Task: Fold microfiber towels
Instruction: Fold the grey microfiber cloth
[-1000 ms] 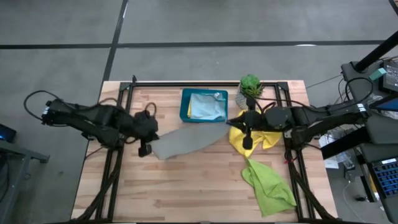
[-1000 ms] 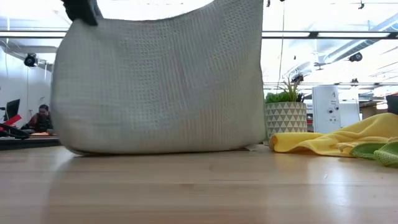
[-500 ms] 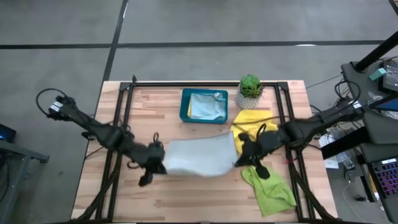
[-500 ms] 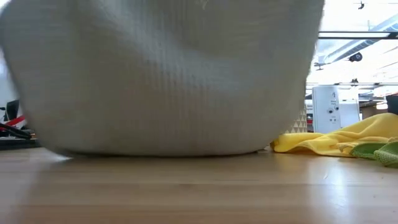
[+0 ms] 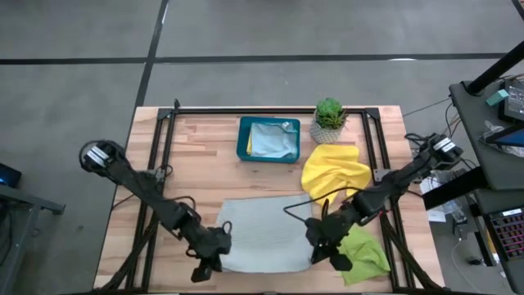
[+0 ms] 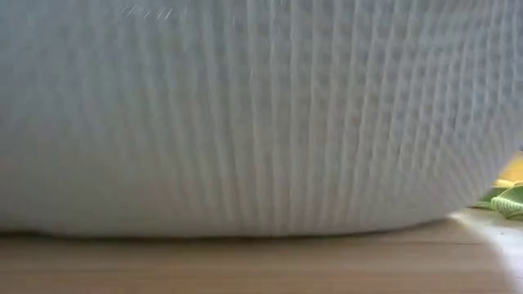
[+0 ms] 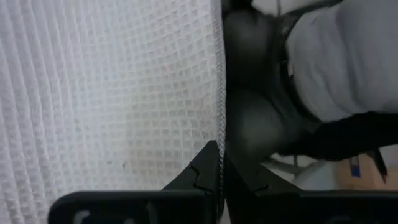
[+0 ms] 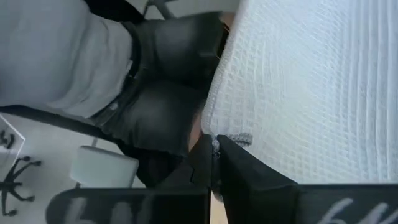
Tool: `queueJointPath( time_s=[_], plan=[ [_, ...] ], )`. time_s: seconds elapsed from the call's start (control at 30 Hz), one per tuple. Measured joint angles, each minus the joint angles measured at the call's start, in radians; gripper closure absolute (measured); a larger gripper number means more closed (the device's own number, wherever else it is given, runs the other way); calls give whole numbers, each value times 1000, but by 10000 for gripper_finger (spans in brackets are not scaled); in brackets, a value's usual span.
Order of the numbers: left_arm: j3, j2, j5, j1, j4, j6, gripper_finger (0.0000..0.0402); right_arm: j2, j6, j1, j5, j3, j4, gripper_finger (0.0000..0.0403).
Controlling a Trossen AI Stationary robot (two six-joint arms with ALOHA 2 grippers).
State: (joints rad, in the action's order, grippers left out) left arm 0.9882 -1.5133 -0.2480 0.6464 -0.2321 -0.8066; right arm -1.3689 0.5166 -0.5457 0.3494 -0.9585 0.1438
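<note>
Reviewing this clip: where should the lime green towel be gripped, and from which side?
Judging by its crumpled pose, the lime green towel is best pinched at its outer corner from above. The right gripper sits at its inner edge holding the grey towel.

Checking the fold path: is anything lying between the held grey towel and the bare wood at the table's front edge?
Nothing visible. The grey towel hangs between the left claw and right claw; the green towel lies off to its right.
</note>
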Motion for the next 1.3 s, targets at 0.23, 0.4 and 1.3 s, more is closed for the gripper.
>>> queueJointPath(
  time_s=[0.23, 0.4, 1.3],
  plan=[
    [-12, -68, -4, -12, -17, 57, 402, -40, 54, 23, -47, 0, 66, 394],
    [-17, -15, 6, -55, -175, 141, 402, 7, 42, 65, -309, 0, 244, 394],
    [310, 593, 231, -427, -706, 668, 402, 481, -407, 220, -557, -28, 101, 394]
  ],
)
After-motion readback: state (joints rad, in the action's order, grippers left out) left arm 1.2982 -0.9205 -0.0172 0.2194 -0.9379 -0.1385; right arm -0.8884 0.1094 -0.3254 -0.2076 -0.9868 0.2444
